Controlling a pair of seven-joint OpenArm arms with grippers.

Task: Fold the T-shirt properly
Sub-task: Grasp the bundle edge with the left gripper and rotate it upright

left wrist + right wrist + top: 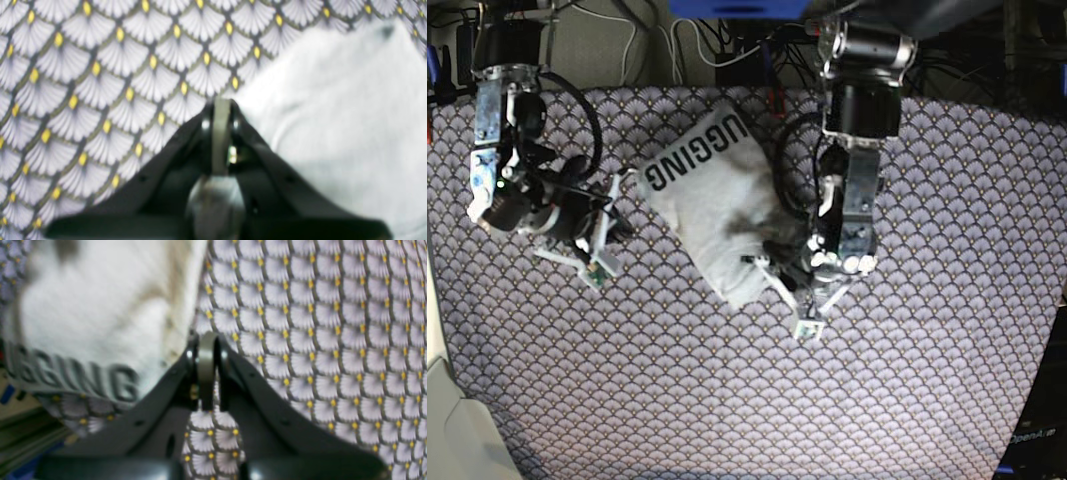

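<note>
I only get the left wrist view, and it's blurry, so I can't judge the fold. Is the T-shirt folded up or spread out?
Observer: Folded. The T-shirt is a compact bundle lying diagonally on the patterned cloth.
Operator: Which side is up?
Observer: The black lettering faces up, at the bundle's far end.
Operator: Where's the other arm?
Observer: The right gripper is shut on nothing, over the cloth beside the shirt.

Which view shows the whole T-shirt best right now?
Base: the T-shirt shows whole, a folded bundle with its lettering visible. The right wrist view catches a large but blurred part with lettering; the left wrist view shows only a plain blurred part.
</note>
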